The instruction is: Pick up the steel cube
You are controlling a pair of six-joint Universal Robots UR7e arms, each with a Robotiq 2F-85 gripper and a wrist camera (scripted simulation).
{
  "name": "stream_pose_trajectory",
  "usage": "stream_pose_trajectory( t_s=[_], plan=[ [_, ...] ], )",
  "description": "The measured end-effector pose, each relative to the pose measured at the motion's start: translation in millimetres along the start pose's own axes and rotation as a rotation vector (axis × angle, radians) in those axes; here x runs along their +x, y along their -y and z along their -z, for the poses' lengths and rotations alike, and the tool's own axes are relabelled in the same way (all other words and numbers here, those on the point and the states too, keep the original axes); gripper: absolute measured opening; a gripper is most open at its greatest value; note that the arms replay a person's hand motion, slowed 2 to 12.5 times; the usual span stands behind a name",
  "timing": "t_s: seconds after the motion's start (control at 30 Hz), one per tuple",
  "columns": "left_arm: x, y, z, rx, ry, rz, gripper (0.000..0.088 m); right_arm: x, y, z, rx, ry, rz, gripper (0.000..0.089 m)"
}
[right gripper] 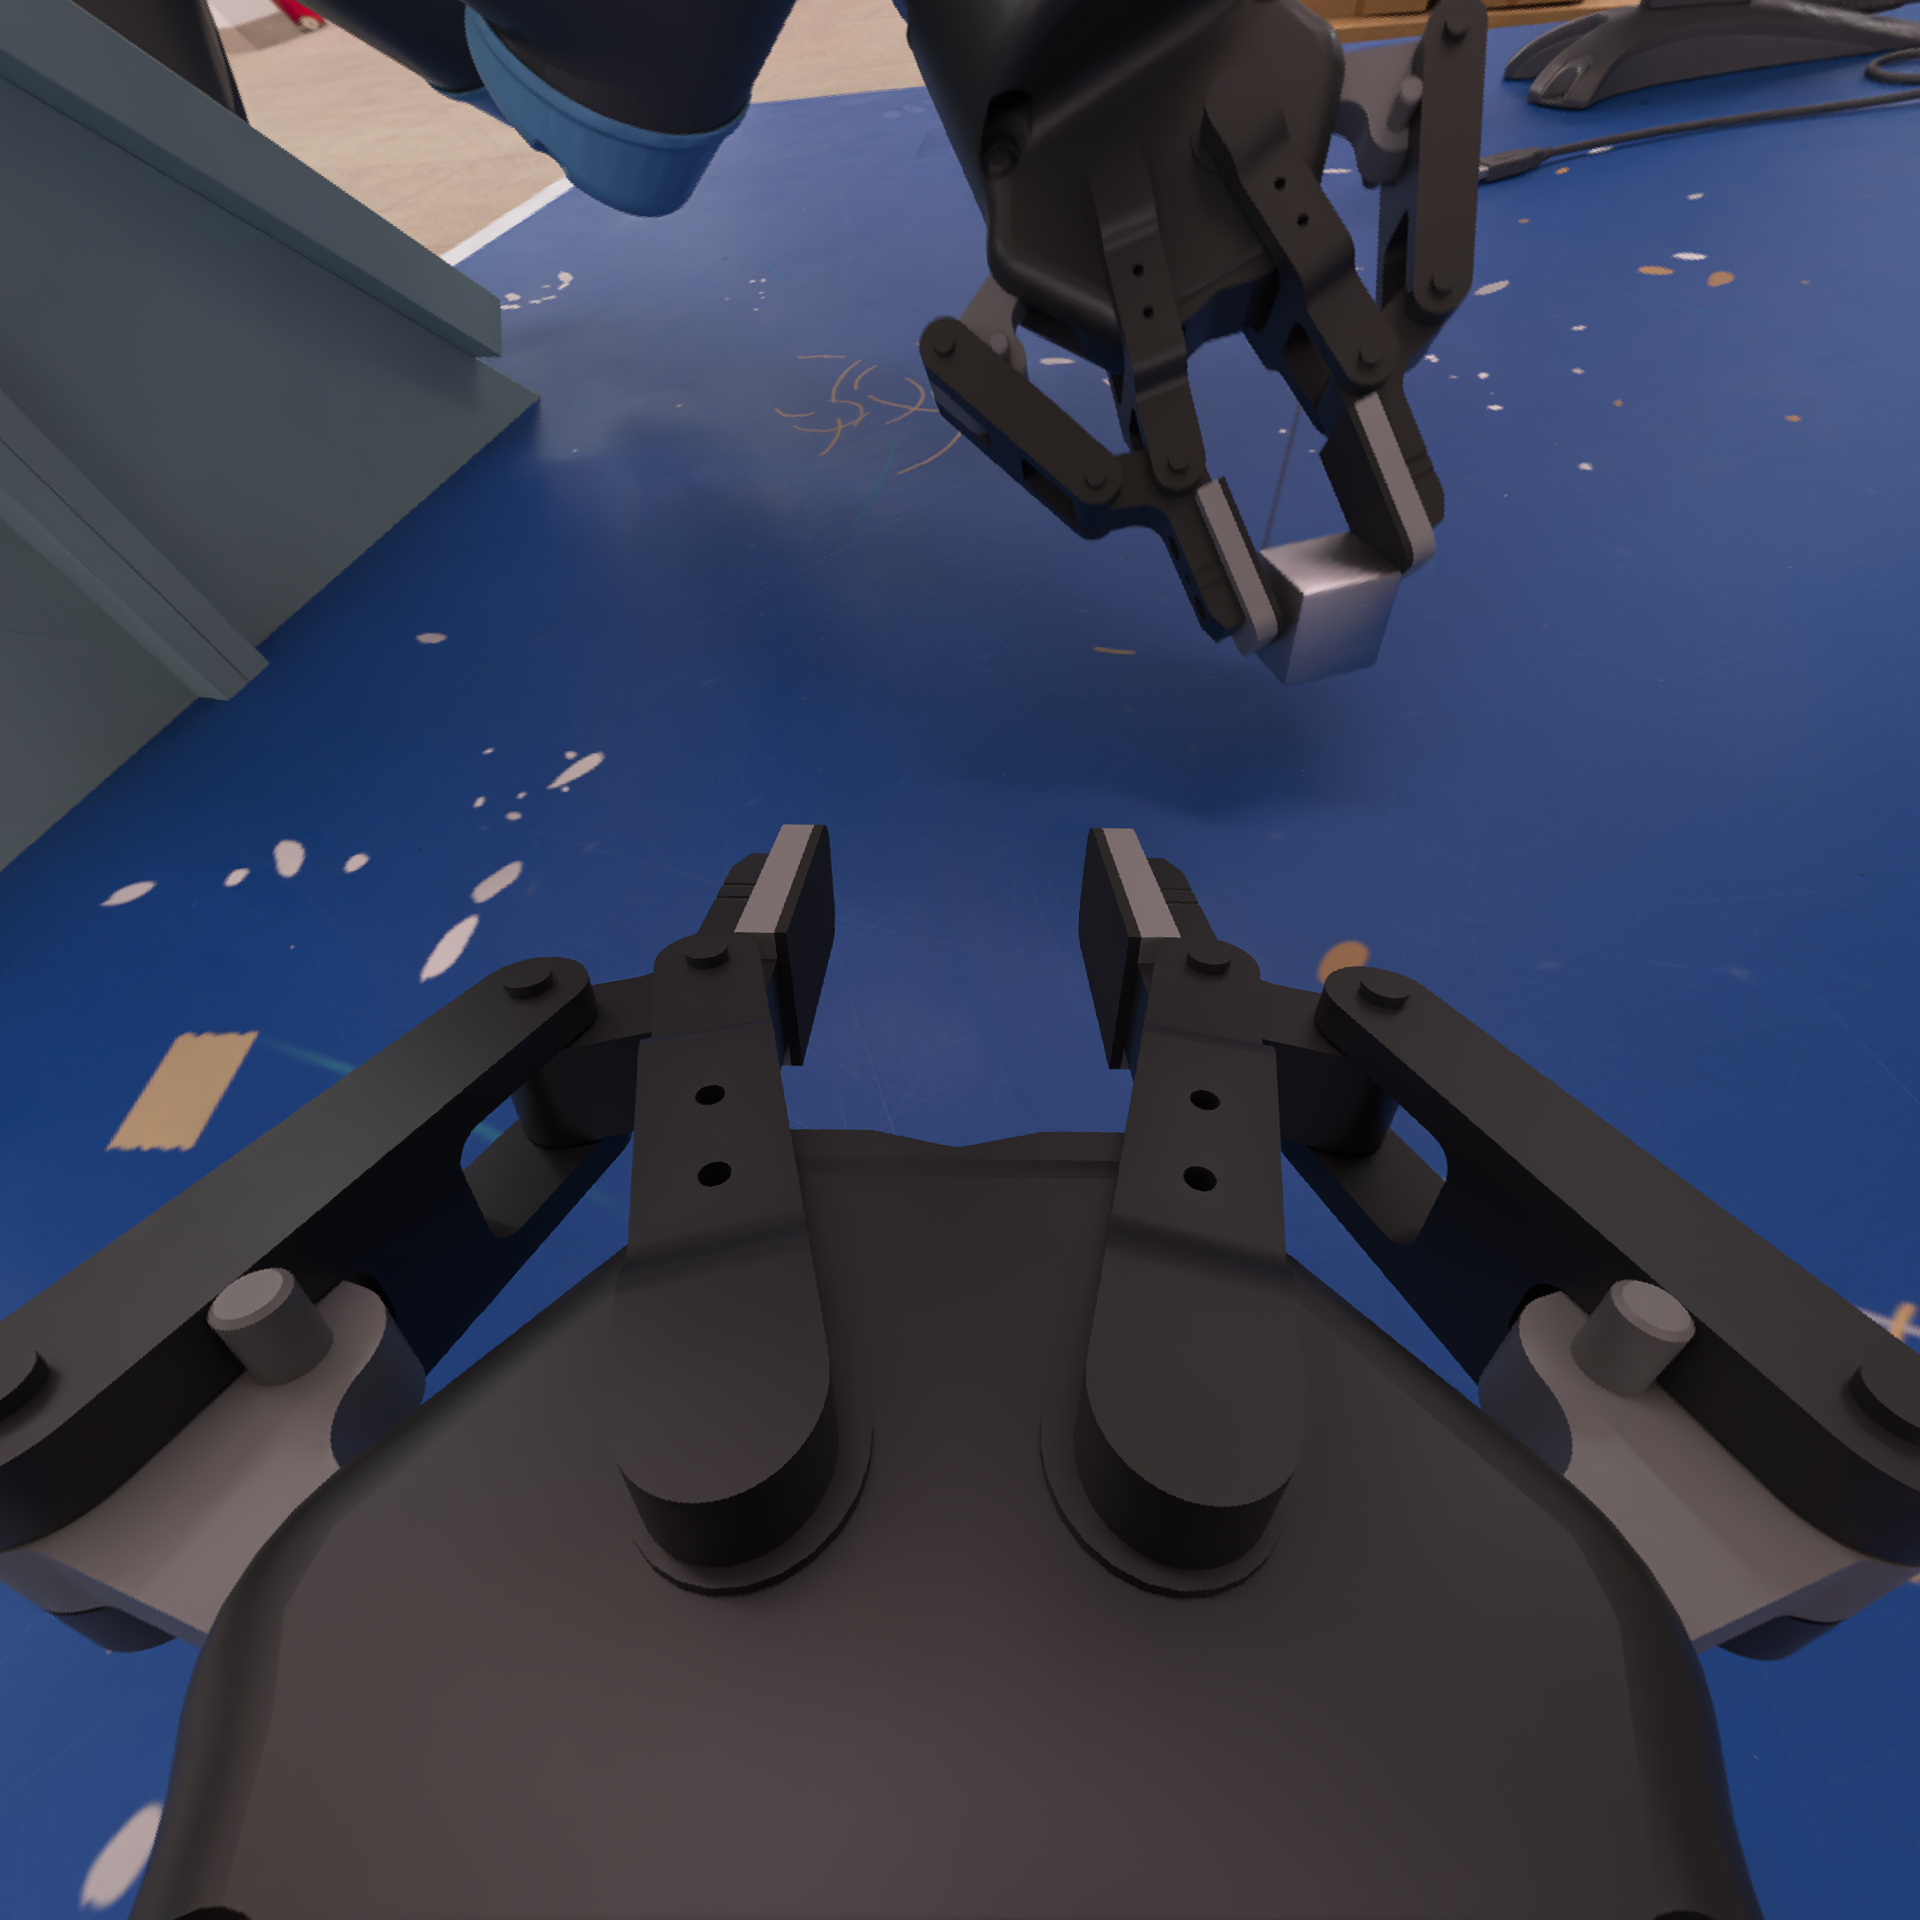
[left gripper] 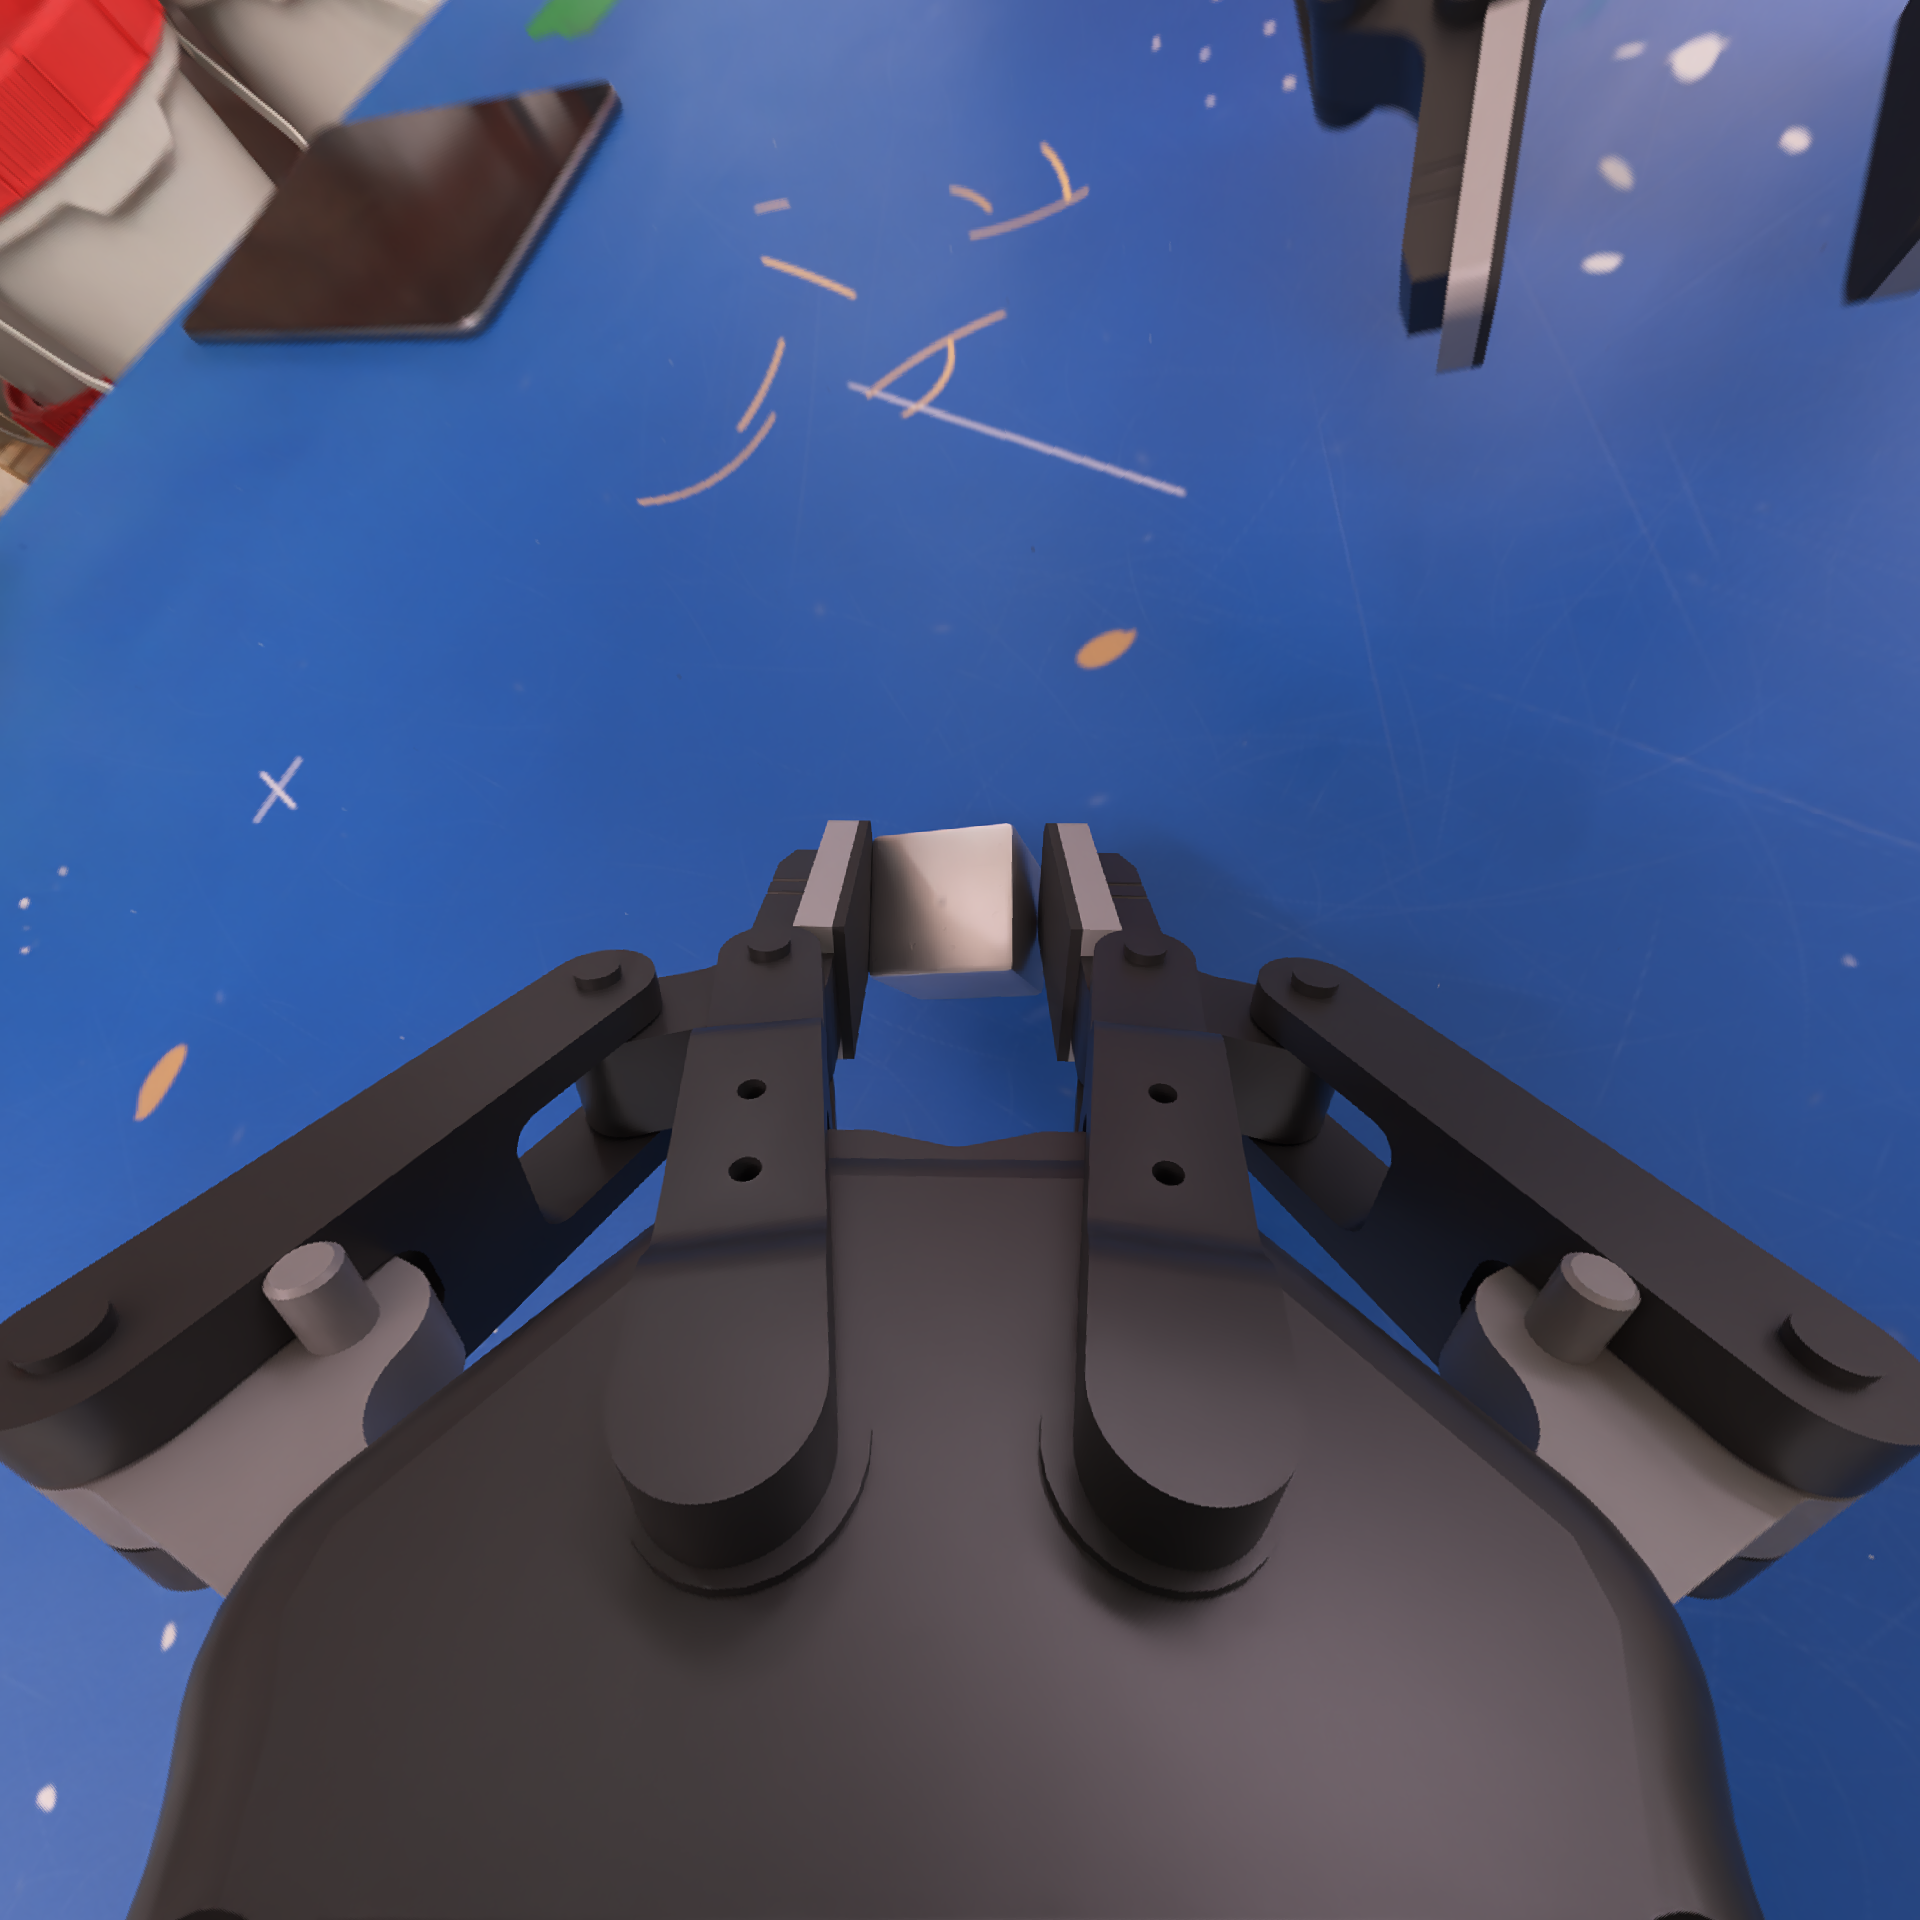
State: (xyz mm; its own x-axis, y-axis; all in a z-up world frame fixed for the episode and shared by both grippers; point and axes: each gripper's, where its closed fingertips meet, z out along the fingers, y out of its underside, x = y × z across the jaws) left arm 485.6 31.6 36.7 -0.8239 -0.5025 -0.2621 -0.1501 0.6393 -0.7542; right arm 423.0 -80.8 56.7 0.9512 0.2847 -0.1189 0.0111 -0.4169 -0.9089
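The steel cube (left gripper: 951, 902) is a small pale grey metal block held between the pads of my left gripper (left gripper: 956, 914), which is shut on it. In the right wrist view the cube (right gripper: 1335, 613) hangs clear of the blue table (right gripper: 727, 623), with its shadow below it, and the left gripper (right gripper: 1325, 582) grips it from above. My right gripper (right gripper: 956, 914) is open and empty above the table, nearer than the cube. Its fingers (left gripper: 1470, 197) show at the top right of the left wrist view.
A dark tablet-like slab (left gripper: 405, 213) lies on the blue table (left gripper: 520, 623) at the far left, beside a grey and red container (left gripper: 83, 166) off the table's edge. A grey stepped structure (right gripper: 187, 416) stands at the left. A dark stand with a cable (right gripper: 1714, 62) sits at the far right.
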Motion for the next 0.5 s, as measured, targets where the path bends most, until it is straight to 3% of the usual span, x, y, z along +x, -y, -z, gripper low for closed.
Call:
stream_pose_trajectory(
  t_s=[0.2,0.5],
  plan=[
    [-3.9,21.4,13.8,0.106,0.01,0.024,0.029,6.1,-1.5,2.2,-0.005,-0.037,0.013,0.043],
    [2.3,55.0,36.2,0.249,-0.037,0.06,0.029,9.3,-0.3,4.1,0.01,-0.048,0.007,0.0423]
  ],
)
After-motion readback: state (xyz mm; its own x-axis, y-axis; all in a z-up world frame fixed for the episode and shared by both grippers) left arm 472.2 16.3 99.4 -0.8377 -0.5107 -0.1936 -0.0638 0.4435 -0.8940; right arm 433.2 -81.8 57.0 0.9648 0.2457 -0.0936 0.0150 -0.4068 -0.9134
